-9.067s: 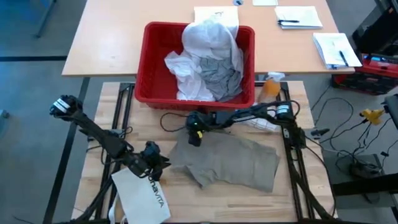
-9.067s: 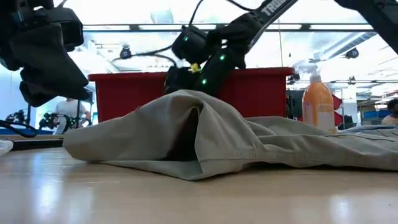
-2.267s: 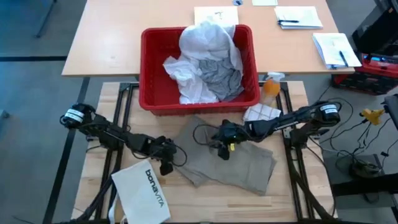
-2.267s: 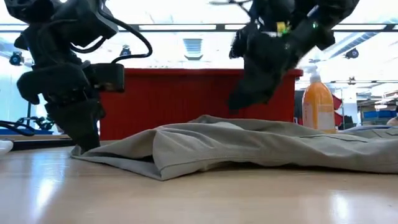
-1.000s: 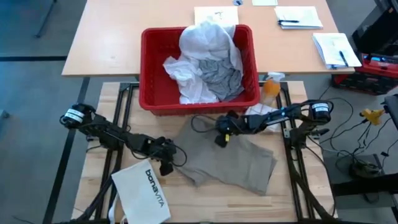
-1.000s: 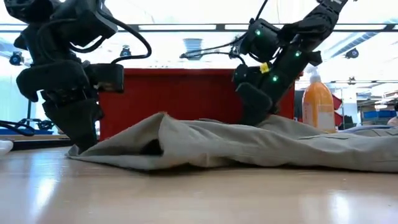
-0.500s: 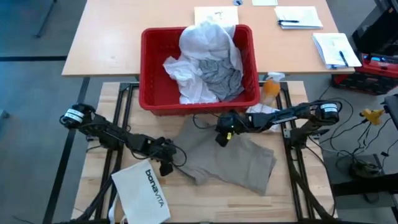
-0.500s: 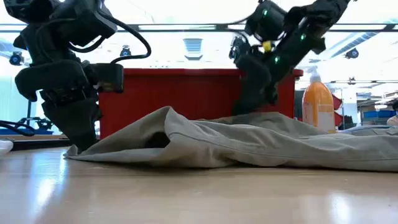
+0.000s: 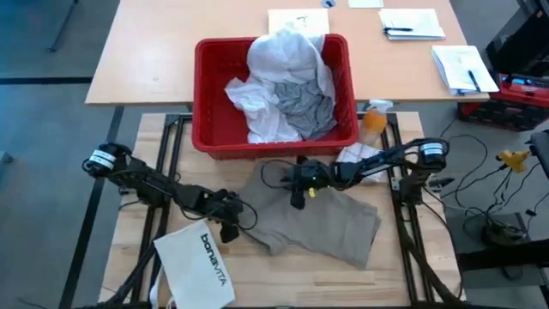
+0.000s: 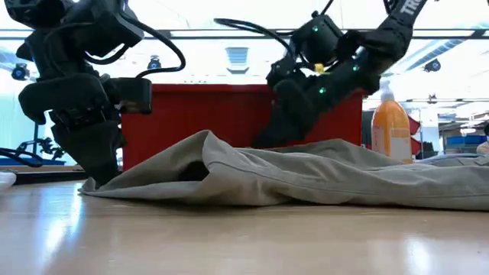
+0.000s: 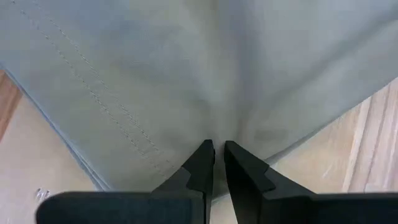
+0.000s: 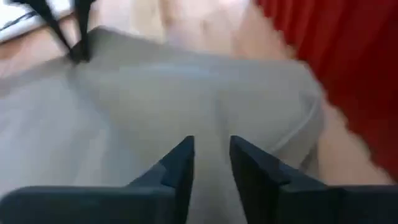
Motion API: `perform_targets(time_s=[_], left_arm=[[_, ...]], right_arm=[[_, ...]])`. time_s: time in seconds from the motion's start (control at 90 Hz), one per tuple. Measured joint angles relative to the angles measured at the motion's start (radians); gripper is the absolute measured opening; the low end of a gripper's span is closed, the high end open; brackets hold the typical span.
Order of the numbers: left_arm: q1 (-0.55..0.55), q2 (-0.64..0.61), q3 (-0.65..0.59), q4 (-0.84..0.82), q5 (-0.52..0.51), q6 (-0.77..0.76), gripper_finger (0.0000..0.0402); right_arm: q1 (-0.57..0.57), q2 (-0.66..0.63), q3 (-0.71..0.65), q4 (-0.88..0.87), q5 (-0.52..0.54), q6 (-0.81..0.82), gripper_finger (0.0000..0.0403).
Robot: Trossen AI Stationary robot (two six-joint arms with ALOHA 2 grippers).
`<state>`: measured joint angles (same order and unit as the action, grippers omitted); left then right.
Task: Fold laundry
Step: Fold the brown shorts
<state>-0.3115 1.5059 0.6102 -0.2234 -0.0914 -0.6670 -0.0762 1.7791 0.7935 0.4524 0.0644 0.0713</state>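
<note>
A pale wooden desk (image 9: pixel 403 257) seen from above carries the scene. A red basket (image 9: pixel 206 103) sits at its 12 o'clock edge, heaped with a white shirt (image 9: pixel 287 51) and a grey T-shirt (image 9: pixel 300 107). In the middle of the desk lies the khaki-tan garment (image 9: pixel 326 225), spread mostly flat, its long axis running from about 10 o'clock to 4 o'clock; its 12 o'clock edge nearly meets the basket wall. Bare wood lies open toward 6 o'clock and at 3 o'clock. A white bag (image 9: pixel 196 276) printed "bonavita" rests at 7 o'clock, just beside the garment's near corner. The left hand (image 9: pixel 230 225) is at that corner, fingers nearly together and pinching the cloth's edge. The right hand (image 9: pixel 298 194) hangs over the garment's 12 o'clock edge, fingers slightly apart, gripping nothing.
</note>
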Motion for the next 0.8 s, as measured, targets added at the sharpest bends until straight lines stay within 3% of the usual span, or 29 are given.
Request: perform_targets(time_s=[0.144, 0.4, 0.511, 0.6, 0.711, 0.8], left_arm=[[0.0, 0.0, 0.0, 0.0, 0.0, 0.0, 0.0025], [0.0, 0.0, 0.0, 0.001, 0.002, -0.001, 0.0025], [0.0, 0.0, 0.0, 0.0, 0.003, -0.001, 0.0025], [0.0, 0.0, 0.0, 0.0, 0.003, -0.001, 0.0025], [0.0, 0.0, 0.0, 0.0, 0.003, -0.001, 0.0025], [0.0, 0.0, 0.0, 0.002, 0.003, 0.001, 0.0025]], right_arm=[[-0.026, 0.043, -0.002, 0.017, 0.032, 0.044, 0.0005], [-0.041, 0.002, -0.011, -0.001, 0.165, 0.036, 0.0004], [-0.042, -0.014, -0.021, -0.103, 0.29, 0.124, 0.0002], [-0.038, -0.055, -0.049, -0.074, 0.317, 0.12, 0.0001], [-0.004, -0.137, -0.105, -0.069, 0.432, 0.144, 0.0], [0.009, -0.205, -0.189, -0.067, 0.42, 0.178, 0.0]])
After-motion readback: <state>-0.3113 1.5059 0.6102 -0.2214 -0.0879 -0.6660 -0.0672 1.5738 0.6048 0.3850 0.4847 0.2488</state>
